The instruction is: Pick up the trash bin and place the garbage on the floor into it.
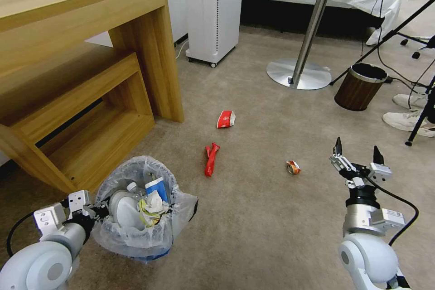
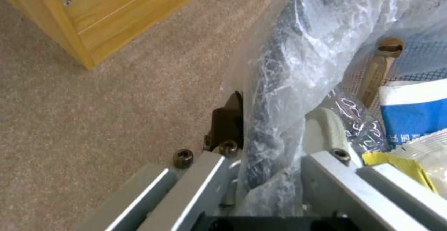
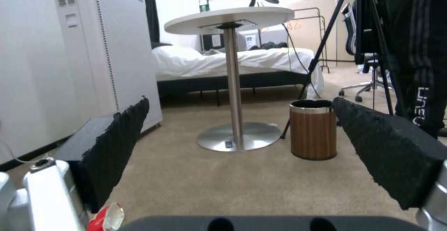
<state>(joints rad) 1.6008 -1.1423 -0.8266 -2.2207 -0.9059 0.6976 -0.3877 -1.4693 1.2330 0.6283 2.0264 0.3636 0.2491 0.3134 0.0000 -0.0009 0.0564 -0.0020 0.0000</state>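
Observation:
The trash bin (image 1: 140, 210), lined with a crinkled whitish bag and holding paper and a blue-white wrapper (image 2: 410, 112), sits low at my left. My left gripper (image 1: 97, 210) is shut on its rim; in the left wrist view the bagged rim (image 2: 279, 84) is pinched between the fingers (image 2: 228, 119). Garbage lies on the beige floor (image 1: 272, 226): a red-white paper cup (image 1: 225, 119), a red wrapper (image 1: 211, 158) and a crushed can (image 1: 293, 167). My right gripper (image 1: 358, 154) hangs open to the right of the can, with nothing between its fingers (image 3: 125, 136).
A wooden desk (image 1: 81, 54) stands at the left beside the bin. Farther off are a white appliance (image 1: 213, 9), a round table's steel base (image 1: 299, 74) and a brown wood-look bin (image 1: 360, 86). Tripod legs and a person's shoes (image 1: 408, 120) line the right edge.

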